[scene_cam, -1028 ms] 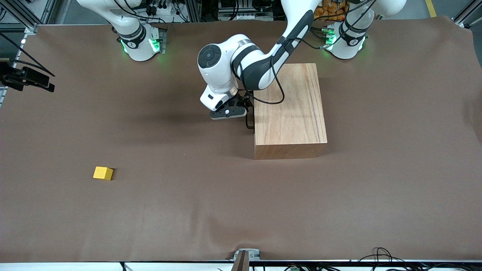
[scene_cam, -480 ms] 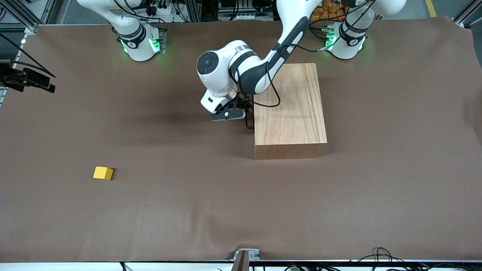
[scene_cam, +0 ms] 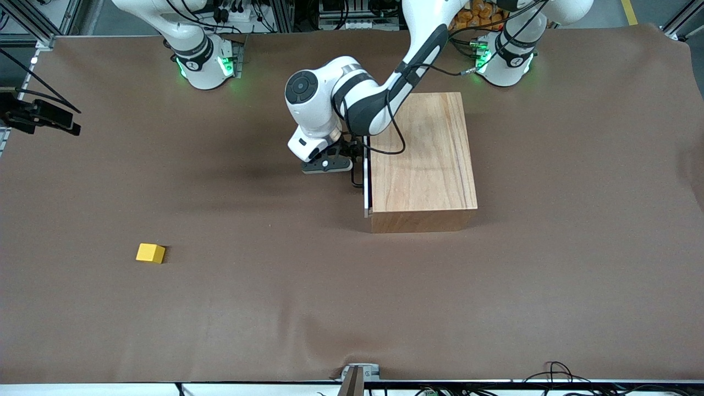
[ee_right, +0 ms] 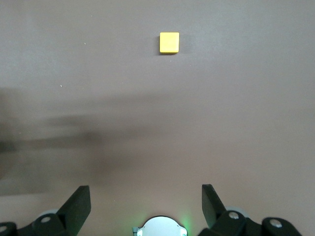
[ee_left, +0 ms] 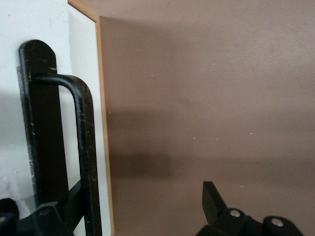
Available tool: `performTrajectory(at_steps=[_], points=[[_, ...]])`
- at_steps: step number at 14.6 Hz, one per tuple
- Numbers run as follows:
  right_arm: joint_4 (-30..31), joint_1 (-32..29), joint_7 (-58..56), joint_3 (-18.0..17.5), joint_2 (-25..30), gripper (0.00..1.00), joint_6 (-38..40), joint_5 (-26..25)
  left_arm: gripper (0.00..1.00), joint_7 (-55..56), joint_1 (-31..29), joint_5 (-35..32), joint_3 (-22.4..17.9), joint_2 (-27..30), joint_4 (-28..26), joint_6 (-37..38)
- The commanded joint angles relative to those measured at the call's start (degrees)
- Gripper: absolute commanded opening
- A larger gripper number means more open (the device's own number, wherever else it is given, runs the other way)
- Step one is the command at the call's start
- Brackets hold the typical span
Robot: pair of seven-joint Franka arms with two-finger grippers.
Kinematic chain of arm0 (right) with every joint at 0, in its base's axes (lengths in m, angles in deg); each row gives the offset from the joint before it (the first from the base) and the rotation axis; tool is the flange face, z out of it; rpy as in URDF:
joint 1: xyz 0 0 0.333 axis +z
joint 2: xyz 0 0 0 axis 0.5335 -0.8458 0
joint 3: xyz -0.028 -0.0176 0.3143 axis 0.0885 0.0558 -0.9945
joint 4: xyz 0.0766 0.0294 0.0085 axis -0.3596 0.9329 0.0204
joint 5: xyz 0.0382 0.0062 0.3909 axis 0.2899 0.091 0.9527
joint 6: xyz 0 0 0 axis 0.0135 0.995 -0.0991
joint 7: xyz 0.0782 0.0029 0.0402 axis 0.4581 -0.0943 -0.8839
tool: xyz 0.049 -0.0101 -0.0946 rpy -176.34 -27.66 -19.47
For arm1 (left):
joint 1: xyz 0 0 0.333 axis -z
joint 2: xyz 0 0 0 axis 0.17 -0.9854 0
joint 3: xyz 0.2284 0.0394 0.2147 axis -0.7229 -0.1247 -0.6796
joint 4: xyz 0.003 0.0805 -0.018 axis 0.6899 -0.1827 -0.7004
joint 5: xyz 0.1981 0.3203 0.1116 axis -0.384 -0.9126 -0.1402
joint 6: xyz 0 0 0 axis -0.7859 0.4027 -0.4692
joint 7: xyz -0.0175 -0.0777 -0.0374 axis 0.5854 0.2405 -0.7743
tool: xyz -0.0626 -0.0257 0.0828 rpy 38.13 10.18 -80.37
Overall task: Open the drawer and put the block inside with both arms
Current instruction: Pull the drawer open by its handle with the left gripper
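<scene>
The wooden box (scene_cam: 421,159) stands mid-table near the left arm's base. Its drawer (scene_cam: 366,187) is out by a narrow gap, its white-edged front panel facing the right arm's end. My left gripper (scene_cam: 338,164) is low in front of that panel. In the left wrist view the gripper (ee_left: 142,201) is open, with one finger between the black wire handle (ee_left: 83,137) and the white panel (ee_left: 81,59). The yellow block (scene_cam: 150,253) lies on the mat nearer the camera, toward the right arm's end. My right gripper (ee_right: 145,201) is open and empty high over the mat, with the block (ee_right: 169,42) far below it.
A brown mat (scene_cam: 352,308) covers the table. The black device (scene_cam: 38,115) at the edge by the right arm's end is my right gripper, held high. A metal clamp (scene_cam: 355,377) sits at the edge nearest the camera. The right arm's base (scene_cam: 206,63) glows green.
The left gripper has moved a little toward the right arm's end, and the drawer front has slid out of the box with it. The block has not moved.
</scene>
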Motion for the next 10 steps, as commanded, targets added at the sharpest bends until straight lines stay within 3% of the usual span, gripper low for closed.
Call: performTrajectory(at_steps=[1,10], points=[[0.03,-0.32,-0.34,-0.10,-0.14,1.00,-0.08,-0.03,1.00,0.53,0.38,1.65,0.23,-0.62,1.22,-2.81],[0.04,-0.32,-0.34,-0.19,-0.40,1.00,-0.08,0.06,1.00,2.64,1.78,4.47,0.31,-2.02,1.13,-11.08]])
